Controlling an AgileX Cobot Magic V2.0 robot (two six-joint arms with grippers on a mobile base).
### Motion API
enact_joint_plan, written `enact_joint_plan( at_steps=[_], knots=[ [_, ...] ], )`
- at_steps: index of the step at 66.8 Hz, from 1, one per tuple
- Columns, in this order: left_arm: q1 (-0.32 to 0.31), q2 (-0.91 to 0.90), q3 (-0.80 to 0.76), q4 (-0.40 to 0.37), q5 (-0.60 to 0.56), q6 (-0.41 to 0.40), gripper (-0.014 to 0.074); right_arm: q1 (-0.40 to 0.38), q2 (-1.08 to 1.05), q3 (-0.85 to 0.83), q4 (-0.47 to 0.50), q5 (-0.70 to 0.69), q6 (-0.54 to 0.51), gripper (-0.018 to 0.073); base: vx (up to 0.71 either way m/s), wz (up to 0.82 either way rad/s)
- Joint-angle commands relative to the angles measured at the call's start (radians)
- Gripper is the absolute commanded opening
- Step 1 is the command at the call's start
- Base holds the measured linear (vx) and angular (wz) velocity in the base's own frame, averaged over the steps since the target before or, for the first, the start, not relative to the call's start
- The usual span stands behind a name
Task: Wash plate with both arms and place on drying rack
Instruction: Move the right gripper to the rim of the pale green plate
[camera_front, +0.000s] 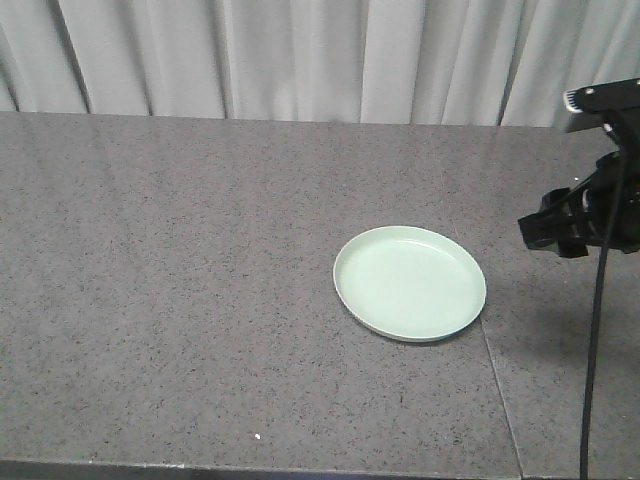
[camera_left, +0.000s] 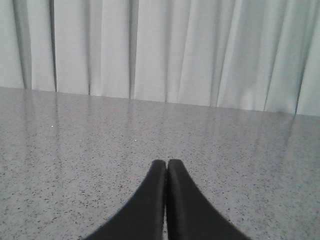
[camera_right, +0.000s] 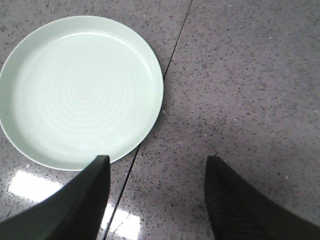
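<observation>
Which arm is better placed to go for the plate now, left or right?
Right, most likely. The right gripper is open over the counter, with the plate just ahead of its fingers. The left gripper is shut, and its camera shows only counter and curtain.

counter (camera_front: 180, 300): grey speckled stone, kinda glossy
seam (camera_front: 498, 385): thin line through counter's right part
curtain (camera_front: 300, 60): white, pleated, behind counter

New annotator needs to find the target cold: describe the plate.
Start from the speckled grey stone counter in front of the white curtain. Right of centre, its right edge at a thin seam in the stone, lies the plate. It is round, plain pale mint green with a low rim, the only dish in view.
</observation>
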Motion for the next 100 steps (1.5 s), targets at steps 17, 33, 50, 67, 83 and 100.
enact_joint_plan(
  at_steps=[17,33,50,67,83,100],
  knots=[
    [-0.008,-0.014,-0.027,-0.008,-0.076,-0.001,-0.0006,0.034,0.148,-0.111,-0.012,-0.021,0.057,0.0421,0.0,0.0],
    [-0.008,-0.014,-0.027,-0.008,-0.076,-0.001,-0.0006,0.034,0.248,-0.148,0.0,-0.004,0.069,0.0421,0.0,0.0],
    [-0.008,-0.014,-0.027,-0.008,-0.076,-0.001,-0.0006,0.034,0.316,-0.148,0.044,-0.027,0.065,0.0403,0.0,0.0],
    [-0.008,-0.014,-0.027,-0.008,-0.076,-0.001,-0.0006,0.034,0.361,-0.148,0.044,-0.06,0.066,0.0373,0.0,0.0],
    [-0.008,-0.014,-0.027,-0.008,-0.076,-0.001,-0.0006,0.034,0.39,-0.148,0.075,-0.095,0.066,0.0373,0.0,0.0],
    [-0.008,-0.014,-0.027,-0.008,-0.076,-0.001,-0.0006,0.032,0.424,-0.148,0.083,-0.103,0.065,0.0372,0.0,0.0]
  ],
)
